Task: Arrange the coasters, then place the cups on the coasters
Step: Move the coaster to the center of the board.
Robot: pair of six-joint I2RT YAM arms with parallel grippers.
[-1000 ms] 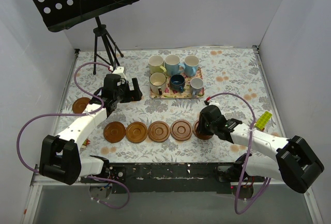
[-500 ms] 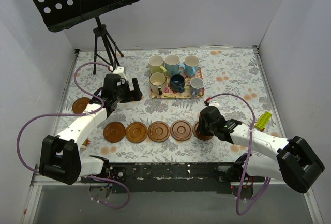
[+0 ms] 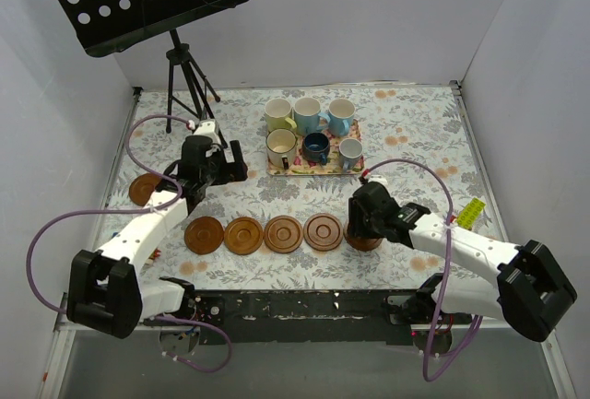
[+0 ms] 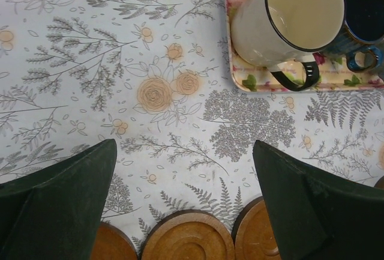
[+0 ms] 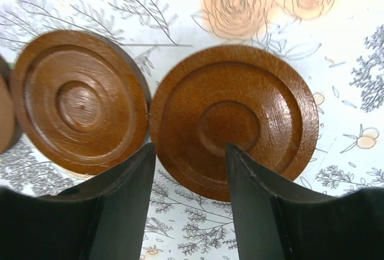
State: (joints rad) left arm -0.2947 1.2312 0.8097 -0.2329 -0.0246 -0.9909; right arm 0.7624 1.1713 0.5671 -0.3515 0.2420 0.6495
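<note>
On the floral bench (image 3: pixel 415 132) 5 coasters (image 3: pixel 283 233) lie in a row; left tool (image 4: pixel 184 152) wide, right tool (image 5: pixel 190 149) parted above the end coaster (image 5: pixel 234 122).

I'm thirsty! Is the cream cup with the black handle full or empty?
Empty. The left wrist view looks into the upright cream cup and shows only its bare pale inside.

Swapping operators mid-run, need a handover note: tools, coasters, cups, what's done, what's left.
Left tool: open, empty, hovering left of the tray.
Right tool: open, over the rightmost coaster, which lies flat.
Row of five coasters along the near side; sixth coaster alone at the left edge.
All six cups on the tray.
Done: five-coaster row.
Left: bring the sixth coaster into line, then a cup on each.
</note>
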